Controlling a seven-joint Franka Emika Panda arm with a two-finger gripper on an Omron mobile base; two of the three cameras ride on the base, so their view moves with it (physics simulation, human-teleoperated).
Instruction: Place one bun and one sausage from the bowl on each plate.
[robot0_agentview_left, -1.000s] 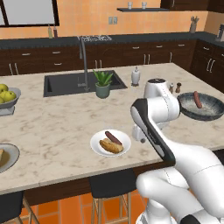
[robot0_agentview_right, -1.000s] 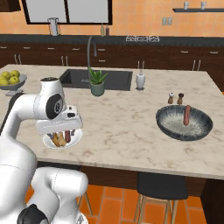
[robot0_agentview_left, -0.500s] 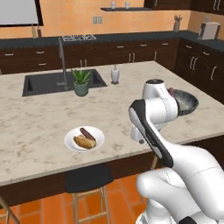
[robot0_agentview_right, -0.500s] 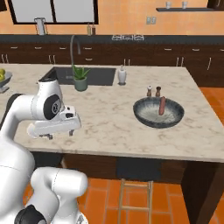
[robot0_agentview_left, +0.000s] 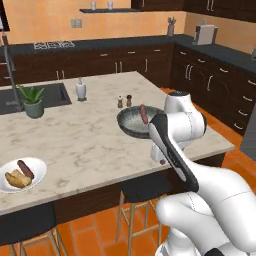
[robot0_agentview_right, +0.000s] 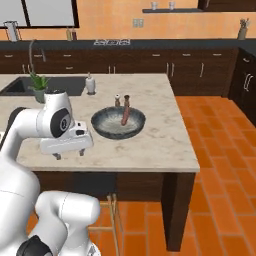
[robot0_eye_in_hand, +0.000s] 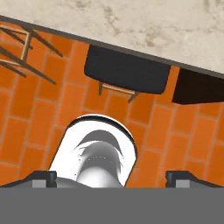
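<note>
Gripper (robot0_agentview_right: 69, 154) held empty, jaws apart, beside bowl (robot0_agentview_right: 118, 123); sausage (robot0_agentview_right: 125, 116) left inside, bun apparently absent; white plate (robot0_agentview_left: 22, 174) already filled.

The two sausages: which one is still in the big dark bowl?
The reddish-brown sausage leaning on the bowl rim, near the shakers. The other sausage lies beside a bun on the white plate.

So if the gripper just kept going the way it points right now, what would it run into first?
The open gripper points straight down, just off the counter's near edge. Along that line the hand view shows the robot's own white body, with the dark stool seat and orange floor tiles beyond. Depth is unclear, so probably its own body first.
</note>
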